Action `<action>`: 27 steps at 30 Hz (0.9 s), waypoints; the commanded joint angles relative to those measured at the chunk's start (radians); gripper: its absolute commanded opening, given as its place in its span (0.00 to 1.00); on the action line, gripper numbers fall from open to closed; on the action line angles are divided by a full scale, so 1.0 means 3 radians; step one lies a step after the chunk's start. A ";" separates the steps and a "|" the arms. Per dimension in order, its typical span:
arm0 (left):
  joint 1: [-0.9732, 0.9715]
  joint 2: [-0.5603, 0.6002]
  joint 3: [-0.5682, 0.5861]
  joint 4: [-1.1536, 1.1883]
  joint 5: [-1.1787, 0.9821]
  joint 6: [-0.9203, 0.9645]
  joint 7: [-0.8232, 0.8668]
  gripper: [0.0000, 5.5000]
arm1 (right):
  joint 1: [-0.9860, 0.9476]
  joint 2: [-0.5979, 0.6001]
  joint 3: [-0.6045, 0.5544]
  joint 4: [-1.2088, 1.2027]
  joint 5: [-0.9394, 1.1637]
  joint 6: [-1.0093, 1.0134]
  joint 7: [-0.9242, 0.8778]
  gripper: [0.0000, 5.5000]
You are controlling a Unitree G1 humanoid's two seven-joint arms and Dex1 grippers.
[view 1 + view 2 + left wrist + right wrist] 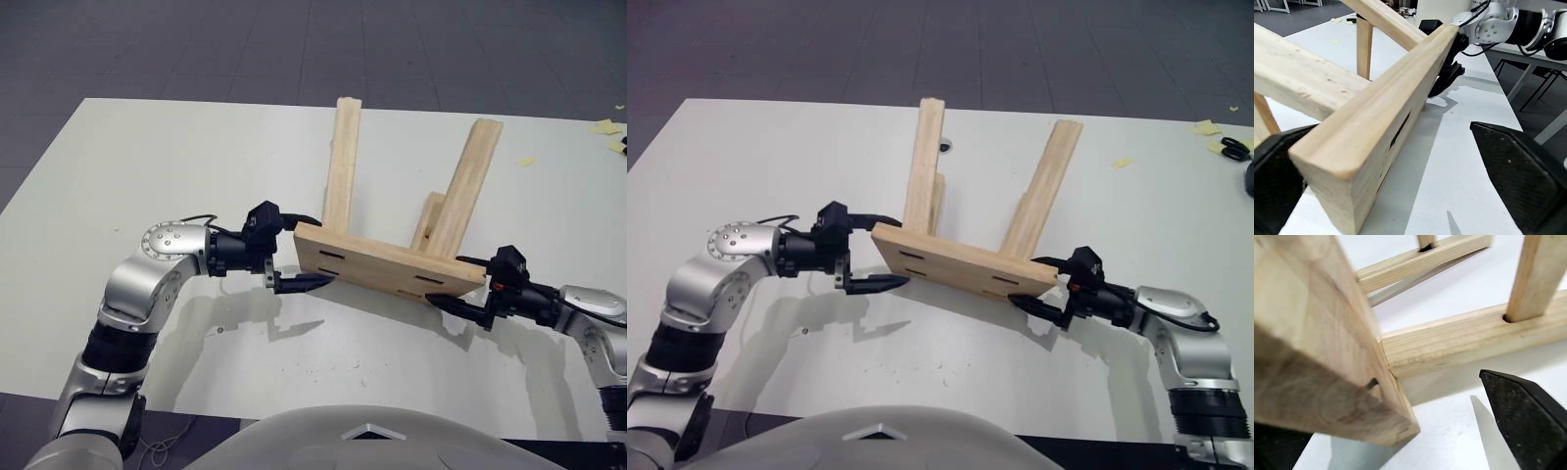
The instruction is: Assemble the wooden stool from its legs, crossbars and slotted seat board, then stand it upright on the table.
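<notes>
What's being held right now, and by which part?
Nothing is gripped: the left gripper and right gripper straddle opposite ends of the seat board, jaws open.

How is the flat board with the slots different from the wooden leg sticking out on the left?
The seat board is a wide, flat slab with dark slots, while the leg is a long, narrow bar. The seat board's ends sit between the open jaws of the left gripper and the right gripper, but nothing grips the leg. Both are pale wood and joined together.
</notes>
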 commanded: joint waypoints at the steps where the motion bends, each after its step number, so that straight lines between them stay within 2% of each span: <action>1: 0.0068 -0.0047 0.0057 -0.0085 -0.0034 0.0036 0.0188 0.98 | -0.0210 0.0083 0.0050 0.0094 -0.0091 -0.0180 -0.0050 0.98; 3: 0.0071 -0.0055 0.0116 -0.0096 -0.0057 0.0034 0.0267 0.98 | -0.0268 0.0056 0.0031 0.0191 -0.0088 -0.0203 0.0006 0.98; 7: 0.0087 -0.0004 0.0273 0.0055 0.0099 -0.0157 0.0426 0.98 | -0.0258 -0.0107 -0.0122 0.0194 0.0286 0.0167 0.0335 0.98; 11: 0.0165 0.0112 0.0320 0.0124 0.0034 -0.0186 0.0277 0.98 | -0.0375 -0.0217 -0.0174 0.0345 0.0373 0.0281 0.0539 0.98; 18: -0.0072 0.0221 -0.0022 0.0611 0.0292 -0.0448 -0.0188 0.98 | -0.0843 -0.0375 0.0220 0.0917 -0.0094 -0.0211 0.1057 0.98; 24: -0.0337 0.0148 -0.0236 0.1123 0.0597 -0.0821 -0.0376 0.98 | -0.0968 -0.0366 0.0328 0.1248 -0.0286 -0.0513 0.1259 0.98; 27: -0.0426 0.0142 -0.0356 0.1370 0.0758 -0.1009 -0.0477 0.98 | -0.0946 -0.0337 0.0367 0.1295 -0.0334 -0.0598 0.1292 0.90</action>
